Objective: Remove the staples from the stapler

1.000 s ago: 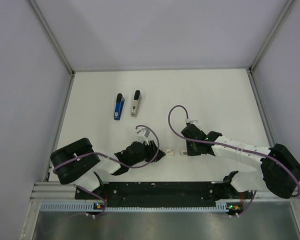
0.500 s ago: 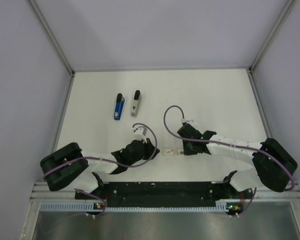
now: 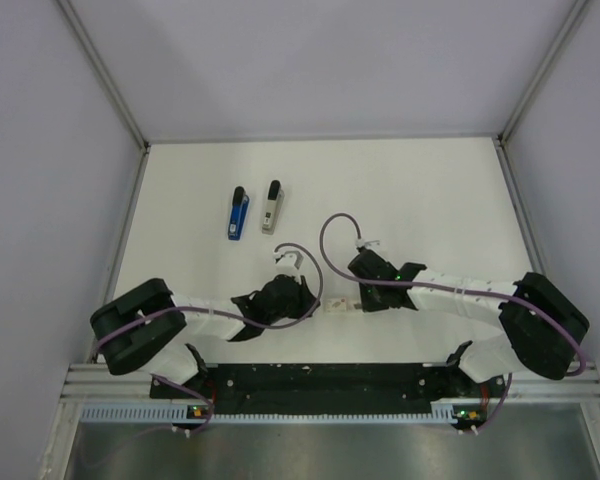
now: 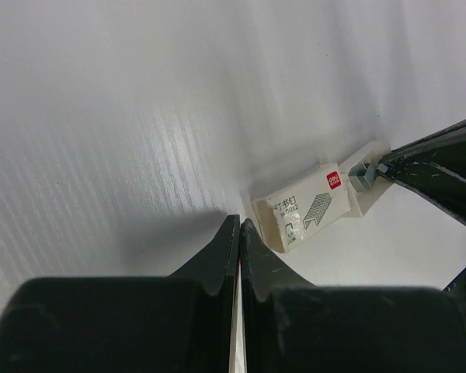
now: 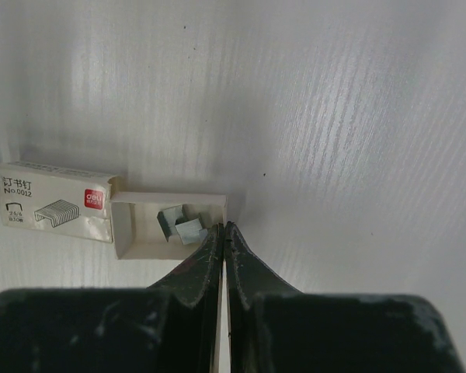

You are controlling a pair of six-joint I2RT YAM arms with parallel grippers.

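Well beyond left claw (image 4: 239, 225): blue stapler (image 3: 238, 213).

A: What's under it all?
B: A white table (image 3: 430, 200), with pale grey walls (image 3: 310, 60) on 3 sides. 2 metal posts (image 3: 105, 75) slant down to its far corners.
A: And the near edge?
B: A black rail (image 3: 320, 378) runs along it. Just below that is a slotted strip (image 3: 280, 411), then a sheet of bare metal (image 3: 310, 450).
A: Anything small lying about?
B: A cream box (image 5: 54, 202) lies flat near the table's front, with a red label and a grey drawing on top. Its tray (image 5: 126, 231) is slid out at 1 end. I can't tell how much of it is still inside.
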